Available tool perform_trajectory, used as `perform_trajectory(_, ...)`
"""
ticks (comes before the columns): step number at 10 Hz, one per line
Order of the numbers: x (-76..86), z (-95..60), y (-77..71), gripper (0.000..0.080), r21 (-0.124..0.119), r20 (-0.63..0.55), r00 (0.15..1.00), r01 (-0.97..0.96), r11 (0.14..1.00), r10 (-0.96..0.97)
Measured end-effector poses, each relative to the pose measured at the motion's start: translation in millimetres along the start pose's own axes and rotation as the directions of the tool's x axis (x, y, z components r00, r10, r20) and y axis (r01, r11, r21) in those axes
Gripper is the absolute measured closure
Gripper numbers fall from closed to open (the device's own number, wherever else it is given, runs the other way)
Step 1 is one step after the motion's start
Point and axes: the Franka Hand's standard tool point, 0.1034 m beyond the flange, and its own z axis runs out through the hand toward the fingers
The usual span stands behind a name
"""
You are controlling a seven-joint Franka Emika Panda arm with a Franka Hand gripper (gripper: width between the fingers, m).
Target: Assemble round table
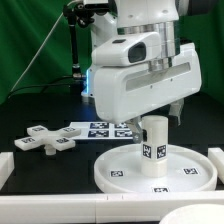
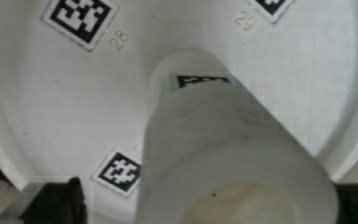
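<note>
Directly below the claw [image 1: 155, 112], the short leg [image 1: 153, 138] stands upright at the middle of the round disc [image 1: 120, 172], its long axis pointing up into the claw; the jaws are open and do not grip it.

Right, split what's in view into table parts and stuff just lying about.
For the job: round disc; leg, upright on the disc; cross-shaped piece, at the exterior view's left.
Just lying about: marker board.
</note>
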Motion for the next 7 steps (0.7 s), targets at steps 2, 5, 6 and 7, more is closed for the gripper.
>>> perform_trajectory(2, -1.1, 0.7, 0.6, 0.015, -0.006, 0.012, 0.991, 0.137, 0.991, -0.137)
perform_trajectory(5, -4.5, 0.8, 5.0, 0.015, -0.011, 0.026, 0.943, 0.333, 0.943, -0.332)
perform_trajectory(6, -3.9, 0.4, 6.3, 0.015, -0.021, 0.04, 0.902, 0.43, 0.903, -0.429)
perform_trajectory(7, -4.1, 0.6, 6.6, 0.015, -0.022, 0.059, 0.855, 0.517, 0.855, -0.515)
